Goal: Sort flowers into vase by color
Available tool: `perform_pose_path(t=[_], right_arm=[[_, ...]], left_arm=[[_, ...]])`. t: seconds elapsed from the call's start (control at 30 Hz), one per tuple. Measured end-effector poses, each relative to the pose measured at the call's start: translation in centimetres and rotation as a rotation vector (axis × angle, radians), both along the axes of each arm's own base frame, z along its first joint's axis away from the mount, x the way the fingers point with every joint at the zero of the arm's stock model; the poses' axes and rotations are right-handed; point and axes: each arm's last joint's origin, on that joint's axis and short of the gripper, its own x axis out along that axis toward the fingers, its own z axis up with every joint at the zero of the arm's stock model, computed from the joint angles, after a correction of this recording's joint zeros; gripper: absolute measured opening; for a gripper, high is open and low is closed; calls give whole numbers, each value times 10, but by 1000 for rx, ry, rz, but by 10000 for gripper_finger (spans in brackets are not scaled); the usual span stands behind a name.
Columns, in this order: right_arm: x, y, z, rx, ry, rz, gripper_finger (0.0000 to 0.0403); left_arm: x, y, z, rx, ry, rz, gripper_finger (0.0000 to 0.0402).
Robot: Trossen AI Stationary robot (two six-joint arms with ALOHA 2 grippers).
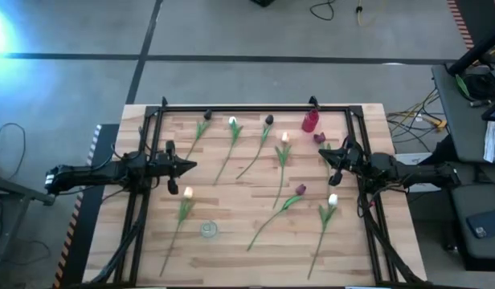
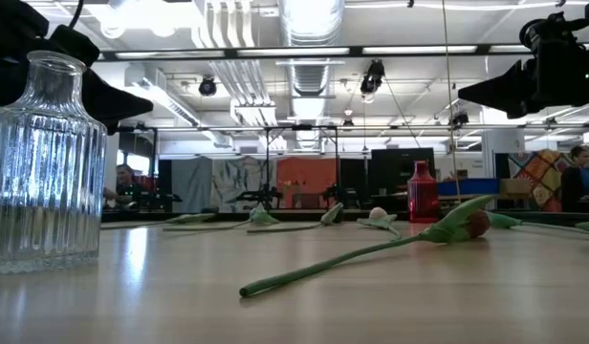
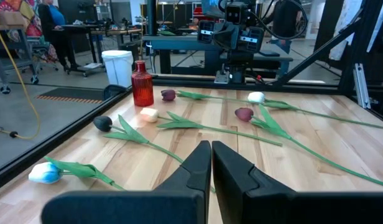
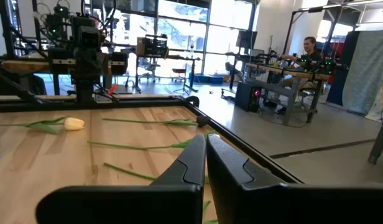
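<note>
Flowers: we see the tulips [image 1: 282, 154] lying scattered flat over the table [image 1: 231, 249], none in a vase.
Clear vase [image 1: 208, 230]: near edge, left of centre.
Red vase [image 1: 310, 120]: far right.
Left gripper [image 1: 191, 165]: fingers pressed together, holding nothing, left side.
Right gripper [image 1: 323, 154]: likewise closed and unladen, right side.

Looking straight down from above on the whole wooden table [image 1: 255, 241] and both arms. At tabletop height, level across the boards, very near the clear vase [image 2: 41, 162], facing the room behind. From the left wrist, aimed across the table at the opposite arm; from the right wrist, likewise back. Sharing the red bottle [image 3: 142, 84] among high, low and left wrist views.
</note>
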Motion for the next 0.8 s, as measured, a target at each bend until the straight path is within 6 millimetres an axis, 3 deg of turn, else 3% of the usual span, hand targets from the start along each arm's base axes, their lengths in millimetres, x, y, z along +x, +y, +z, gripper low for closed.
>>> perform_pose_path(t=[0.43, 0.6, 0.8], right_arm=[[0, 0, 0, 0, 0, 0, 9], [0, 0, 0, 0, 0, 0, 9], [0, 0, 0, 0, 0, 0, 9]], left_arm=[[0, 0, 0, 10, 2, 6, 0], [-1, 5, 0, 135, 33, 164, 0], [-2, 6, 0, 146, 38, 192, 0]])
